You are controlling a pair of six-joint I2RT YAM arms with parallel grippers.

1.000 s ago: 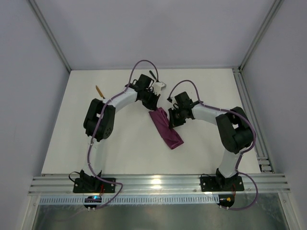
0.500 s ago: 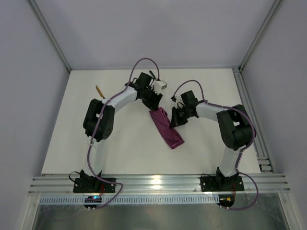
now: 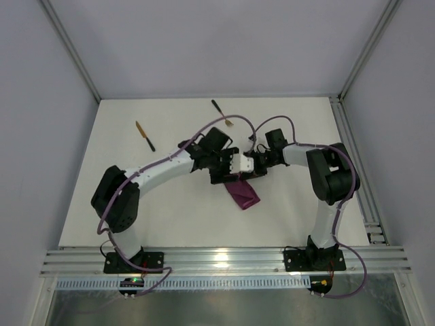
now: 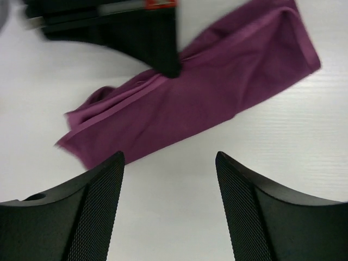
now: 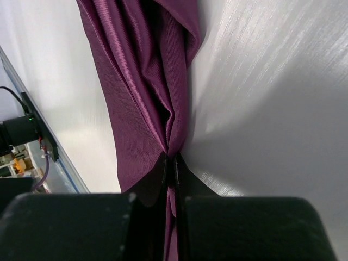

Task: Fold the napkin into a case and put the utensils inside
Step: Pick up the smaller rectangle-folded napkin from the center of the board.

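The napkin (image 4: 190, 103) is a folded strip, limp and light. I judge it will sag and come undone unless I take it by a folded edge rather than a loose corner. It lies flat on the table (image 4: 272, 179) just ahead of my left gripper (image 4: 168, 163), whose jaws stand apart with nothing between them. My right gripper (image 5: 173, 163) is pinched tight on a gathered fold, wrist low, arm reaching inward.
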